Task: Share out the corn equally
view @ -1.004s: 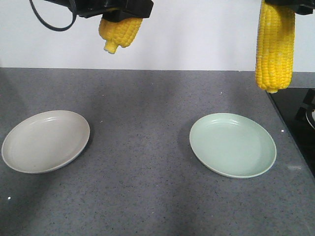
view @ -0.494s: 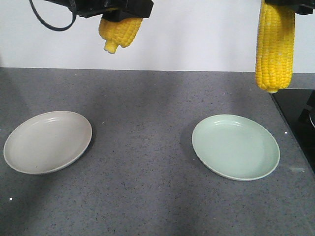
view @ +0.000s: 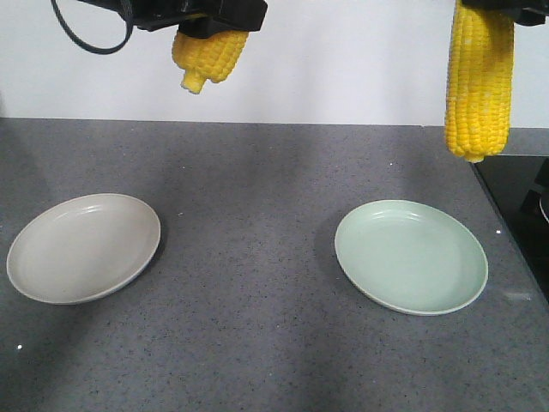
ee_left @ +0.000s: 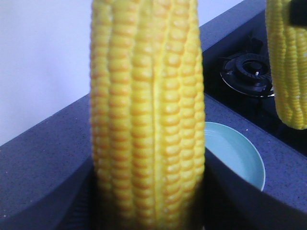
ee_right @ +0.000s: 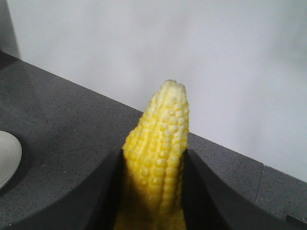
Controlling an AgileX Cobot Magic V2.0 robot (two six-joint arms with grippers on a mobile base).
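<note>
2 cobs of corn are in the air, 1 in each claw, and neither plate has any corn on it yet. On the front view the left cob [view: 208,53] hangs high over the left-centre part of the tabletop [view: 249,283], tilted with its stubby end pointing down and toward me, beyond the beige plate [view: 83,247]. The left claw [view: 214,19] is clamped on it: from the left wrist camera I see this cob [ee_left: 146,120] filling the middle of the view, wedged between the 2 dark fingers [ee_left: 76,201] at its lower sides. The right cob [view: 478,81] hangs nearly upright at the top right, its lower end above the tabletop's far right edge, beyond the green plate [view: 411,256] and not touching it. The right claw [view: 485,4] is clamped on its upper part; the right wrist camera shows the tapered tip [ee_right: 165,110] rising from between that claw's dark fingers [ee_right: 103,191]. Both plates sit flat on the grey tabletop, well apart, beige on the left and green on the right. A black stove burner [ee_left: 247,72] lies to the right of the green plate.
</note>
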